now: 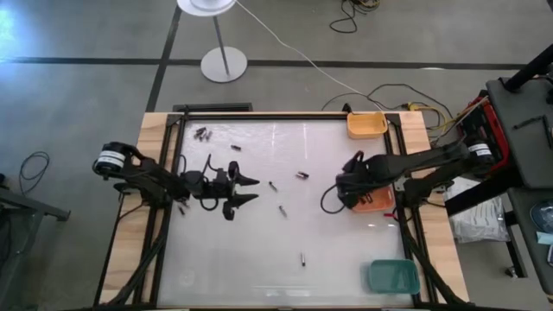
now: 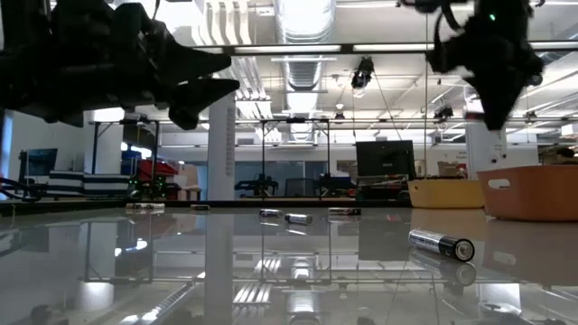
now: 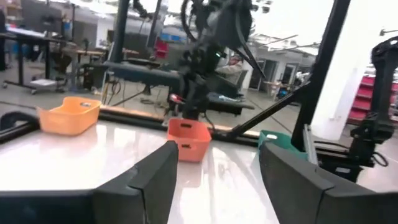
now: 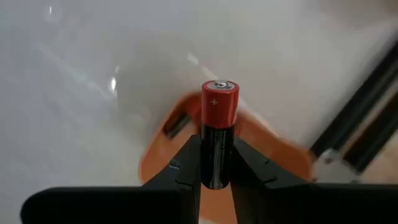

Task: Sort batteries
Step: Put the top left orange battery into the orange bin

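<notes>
- Glossy white bench [image 1: 259, 259] in a wooden frame, on a grey floor; white round-footed lamp stand [image 1: 224, 63] beyond the far edge.
- Left end effector [image 1: 244, 190] over the left-middle of the bench, fingers [image 3: 149, 180] partly open, nothing between them.
- Right end effector [image 4: 216, 163] above the orange-red plastic bin [image 1: 374, 203] at the right edge, clamped on a black-and-red cylindrical battery [image 4: 217, 134] held upright, red end uppermost.
- Yellow-orange plastic bin [image 1: 366, 124] at the far right corner; teal plastic tray [image 1: 391, 276] at the near right corner.
- Small loose dark batteries [image 1: 301, 175] scattered over the bench: a cluster near the far left corner, a few around the middle, one toward the near edge.
- One black battery with a silvery end [image 2: 441, 244] lying on its side close to the low camera.
</notes>
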Tool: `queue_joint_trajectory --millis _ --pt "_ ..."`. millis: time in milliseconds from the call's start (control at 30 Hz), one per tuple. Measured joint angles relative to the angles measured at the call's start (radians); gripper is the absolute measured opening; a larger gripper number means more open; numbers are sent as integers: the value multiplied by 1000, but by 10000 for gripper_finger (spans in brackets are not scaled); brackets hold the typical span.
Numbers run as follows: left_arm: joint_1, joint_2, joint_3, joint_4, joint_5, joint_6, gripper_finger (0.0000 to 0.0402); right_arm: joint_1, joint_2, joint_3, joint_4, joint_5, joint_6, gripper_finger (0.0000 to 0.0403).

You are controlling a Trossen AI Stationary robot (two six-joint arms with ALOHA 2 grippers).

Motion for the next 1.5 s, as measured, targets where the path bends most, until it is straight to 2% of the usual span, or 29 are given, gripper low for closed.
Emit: queue_joint_trajectory --millis 133,400,667,833,1133,1367,1500 --pt "-18 24 -1 0 -3 19 206 -2 13 -130 77 -112 47 47" --pt "-84 30 -18 41 -3 21 203 -10 45 -296 127 -250 127 47" --pt "-106 26 -43 81 -4 45 203 -87 62 -344 167 -248 55 47" --pt "-106 25 -42 80 -8 46 203 -156 78 -395 236 -295 12 47" --pt "-108 25 -42 81 -10 46 203 -205 104 -417 297 -306 -62 48" --pt "-109 25 -42 80 -13 47 203 -226 113 -414 306 -307 -84 96" --pt "-110 25 -42 79 -13 46 203 -225 97 -365 192 -284 -57 124"
